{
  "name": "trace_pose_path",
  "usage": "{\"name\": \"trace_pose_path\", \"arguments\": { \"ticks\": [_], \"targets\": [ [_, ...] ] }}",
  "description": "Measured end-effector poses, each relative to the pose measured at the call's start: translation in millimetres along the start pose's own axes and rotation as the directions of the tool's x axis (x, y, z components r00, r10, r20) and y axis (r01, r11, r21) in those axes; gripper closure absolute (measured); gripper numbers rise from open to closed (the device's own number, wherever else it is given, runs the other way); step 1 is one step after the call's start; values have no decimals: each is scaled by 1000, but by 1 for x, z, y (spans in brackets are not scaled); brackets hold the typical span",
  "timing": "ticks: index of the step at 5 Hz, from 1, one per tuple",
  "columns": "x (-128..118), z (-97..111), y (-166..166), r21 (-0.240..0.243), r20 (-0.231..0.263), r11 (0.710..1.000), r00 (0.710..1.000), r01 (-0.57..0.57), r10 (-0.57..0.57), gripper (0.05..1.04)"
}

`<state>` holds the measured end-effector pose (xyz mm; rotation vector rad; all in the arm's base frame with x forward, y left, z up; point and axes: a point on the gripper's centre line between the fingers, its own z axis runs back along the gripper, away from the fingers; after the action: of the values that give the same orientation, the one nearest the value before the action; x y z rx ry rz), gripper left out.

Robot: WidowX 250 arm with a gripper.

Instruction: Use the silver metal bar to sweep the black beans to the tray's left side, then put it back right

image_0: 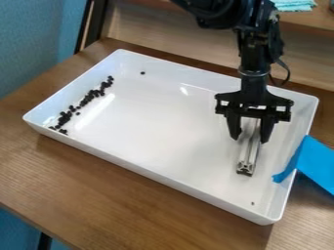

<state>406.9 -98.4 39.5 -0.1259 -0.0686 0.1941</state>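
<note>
Gripper (249, 140) is hanging over the far right part of the white tray (171, 181), from where I'm standing, pointed down. Pincer state: fingers apart, one on each side of a metal bar (246, 157). No clamp that I can see, though I can't tell whether either finger touches the bar. Bar is inside the tray, right-hand part, running from under the gripper towards the near side; its near end sticks out past the fingertips (silvery, grooved, darker at that end).

Black bits (86, 100), lots of them, in a ragged line along the tray's left side, some bunched, a few loose beside the line. One stray dark bit (143, 72) near the far wall, well apart from the rest. Another tiny speck (253, 203) near the front right corner.

Blue sheet (316, 163) at the tray's right side, partly over the rim, the rest spread outside it. Tray sits on a brown wooden table (98, 195). Wooden shelf (313, 19) behind, with a light teal cloth (293, 5) on it. Blue wall (29, 44) off to the left.
</note>
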Motion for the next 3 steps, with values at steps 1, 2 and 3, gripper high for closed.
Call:
{"name": "trace_pose_path", "arguments": {
  "ticks": [1, 2, 3],
  "targets": [
    [-6, 11, 7, -48, -75, 999, 997, 9, -12, 83],
    [4, 70, 19, -72, -49, 997, 998, 24, -27, 81],
    [-12, 131, 26, -54, 60, 994, 994, 94, -91, 84]
  ]
}}
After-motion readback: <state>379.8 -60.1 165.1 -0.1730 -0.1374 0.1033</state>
